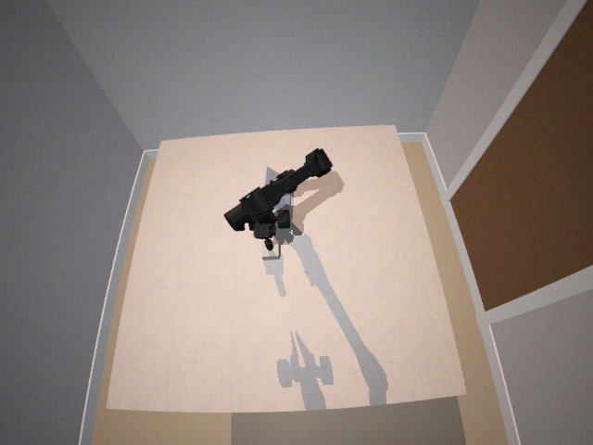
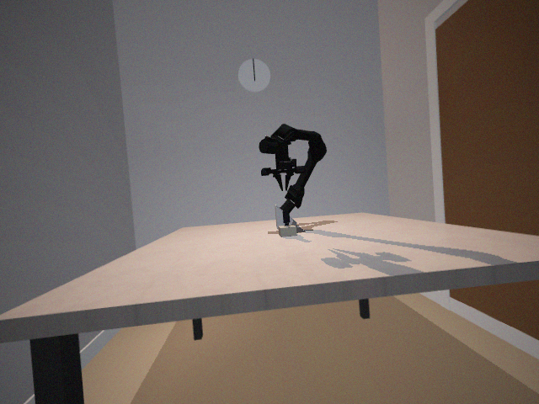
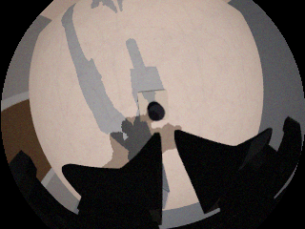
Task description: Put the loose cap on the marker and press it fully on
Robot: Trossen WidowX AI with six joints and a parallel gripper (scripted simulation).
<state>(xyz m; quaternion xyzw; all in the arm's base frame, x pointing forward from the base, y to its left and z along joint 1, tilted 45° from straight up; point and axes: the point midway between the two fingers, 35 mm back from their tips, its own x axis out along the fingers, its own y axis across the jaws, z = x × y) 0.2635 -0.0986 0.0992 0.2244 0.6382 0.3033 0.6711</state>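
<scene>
The marker (image 1: 269, 246) (image 2: 277, 215) stands upright in the small holder block (image 1: 272, 257) (image 2: 287, 231) near the middle of the table. In the wrist view I look straight down on its dark round cap (image 3: 155, 110), which sits on top of the marker. My gripper (image 1: 264, 231) (image 2: 283, 187) (image 3: 167, 135) hangs well above the marker and a little to one side of it. Its fingers are nearly closed with only a narrow gap, and nothing is between them.
The arm's base (image 2: 293, 217) stands just behind the holder block. The pale table top (image 1: 191, 311) (image 2: 195, 261) carries only long shadows of the arm. A wall clock (image 2: 253, 75) hangs on the back wall.
</scene>
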